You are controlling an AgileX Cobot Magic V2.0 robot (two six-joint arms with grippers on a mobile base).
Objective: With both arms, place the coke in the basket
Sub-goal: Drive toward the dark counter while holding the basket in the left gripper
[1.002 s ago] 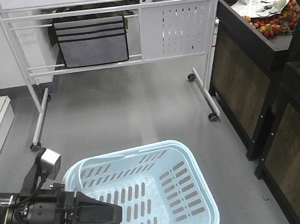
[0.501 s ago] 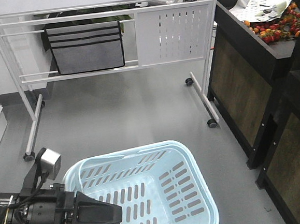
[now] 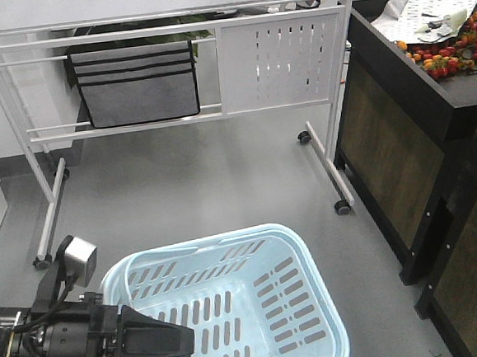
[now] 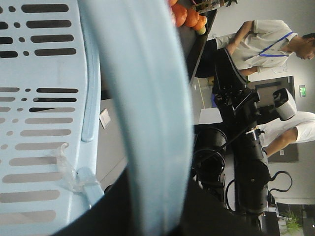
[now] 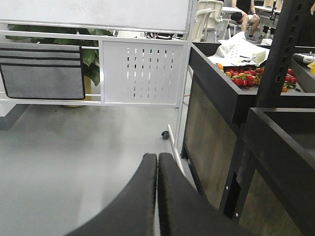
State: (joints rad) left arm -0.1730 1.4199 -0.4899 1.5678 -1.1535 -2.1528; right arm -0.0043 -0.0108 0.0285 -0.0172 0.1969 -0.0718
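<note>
The light blue basket [image 3: 202, 241] sits low in the front view, its slotted inside bare. My left gripper [image 3: 156, 344] reaches in from the lower left over the basket's near rim. In the left wrist view the basket's wide blue handle [image 4: 147, 98] runs between the black jaws of the left gripper [image 4: 157, 201], which is shut on it, with the slotted wall [image 4: 44, 123] to the left. The right gripper [image 5: 157, 156] is shut on nothing, its fingers pressed together above the grey floor. The coke is out of view.
A white wheeled board stand [image 3: 279, 59] carrying a grey fabric pocket [image 3: 136, 83] crosses the back. Dark shelving [image 3: 402, 157] with red fruit [image 3: 452, 54] on top lines the right side. Two people [image 4: 266, 42] and another black arm [image 4: 246, 147] show in the left wrist view.
In the front view the board stand and the dark shelving have slid down the frame and look closer. The left arm and the basket keep their place in the frame.
</note>
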